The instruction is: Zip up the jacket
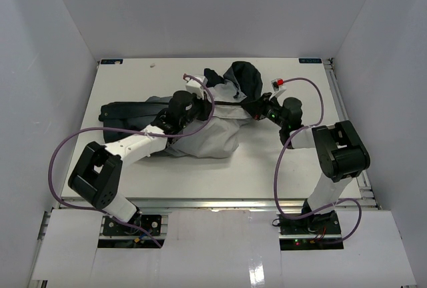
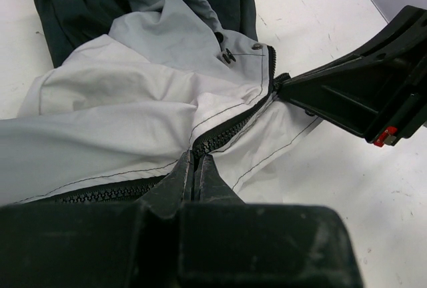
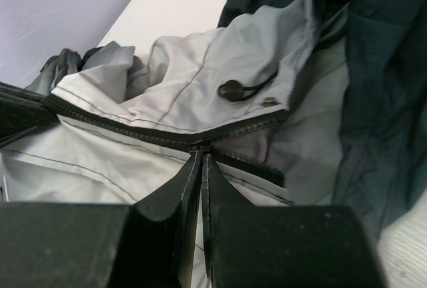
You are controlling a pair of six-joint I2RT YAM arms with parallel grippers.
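1. The jacket [image 1: 207, 138] lies crumpled on the table [image 1: 267, 168]. It is closer to the back edge than the front one, and nearer the left side than the right.
2. The left gripper [image 2: 194, 171] has its fingers pressed together. They pinch the jacket right on the zipper [image 2: 230, 128], where the black teeth run under the tips.
3. The right gripper [image 3: 202, 165] has its fingers pressed together too, on a small dark bit of the zipper. It is likely the pull, but it is too small to be sure.
4. The step looks like this: one gripper holds the cloth and the other slides the pull along.
5. Between the two grippers the zipper looks joined. Past the right gripper it seems to split in two, so the pull likely needs to go away from the left gripper.
6. To do it well, the left gripper should hold firm so the zipper is tight and straight. The right one should pull along the teeth — not up or sideways — and go slowly, so the grey cloth does not get caught.
7. The ends of the zipper are folded under or cut off, so it is hard to tell how much is left. From above, the arms cover both grips.
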